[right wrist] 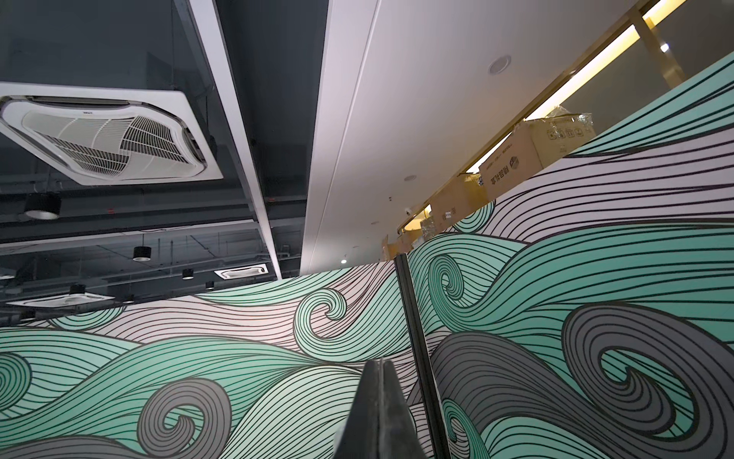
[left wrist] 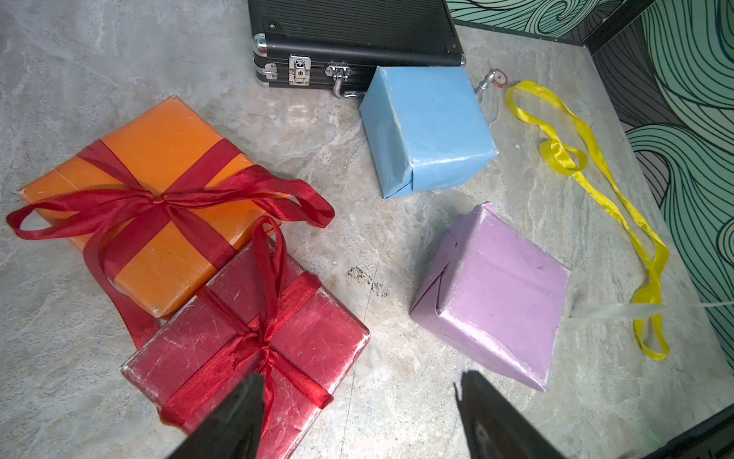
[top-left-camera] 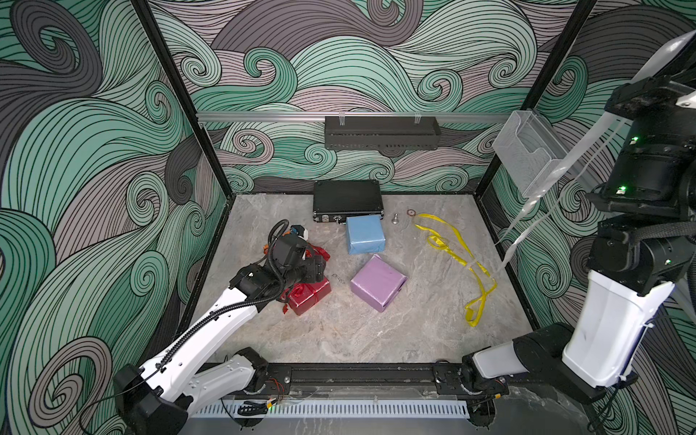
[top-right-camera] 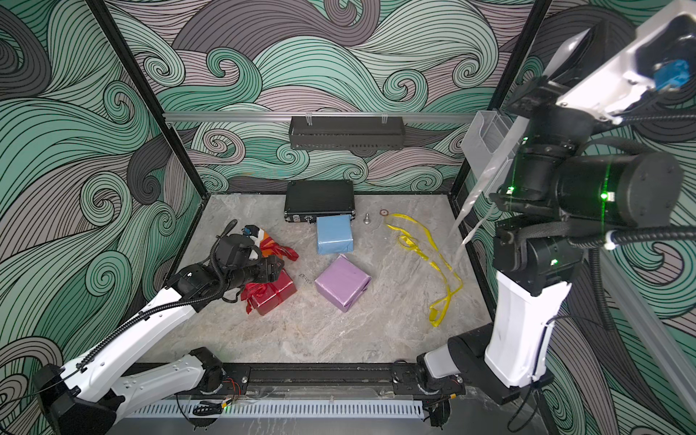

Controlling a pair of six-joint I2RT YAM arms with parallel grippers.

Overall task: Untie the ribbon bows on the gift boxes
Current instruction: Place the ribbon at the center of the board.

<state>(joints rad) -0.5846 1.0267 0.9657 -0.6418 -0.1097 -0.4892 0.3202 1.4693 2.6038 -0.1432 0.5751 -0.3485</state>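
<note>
Red bow (top-left-camera: 300, 292) on the red box (top-left-camera: 324, 288) is sitting at the table's (top-left-camera: 376, 339) 8 o'clock in both top views, 7 o'clock off the nearer left gripper (top-left-camera: 316, 269). Left wrist: jaws are standing wide, knot lying ahead of one finger (left wrist: 238, 421), not between. Right wrist: right gripper (right wrist: 380, 363) is pinching shut, apparently on the dangling silvery ribbon (top-right-camera: 469, 206).

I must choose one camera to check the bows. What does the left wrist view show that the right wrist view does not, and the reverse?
Only left wrist: orange box and red box with tied red bows, bare blue box and lilac box, loose yellow ribbon, a faint silvery ribbon, open left gripper. Only right wrist: ceiling air conditioner, cardboard boxes, shut right gripper. Both: the wave-patterned wall.
</note>
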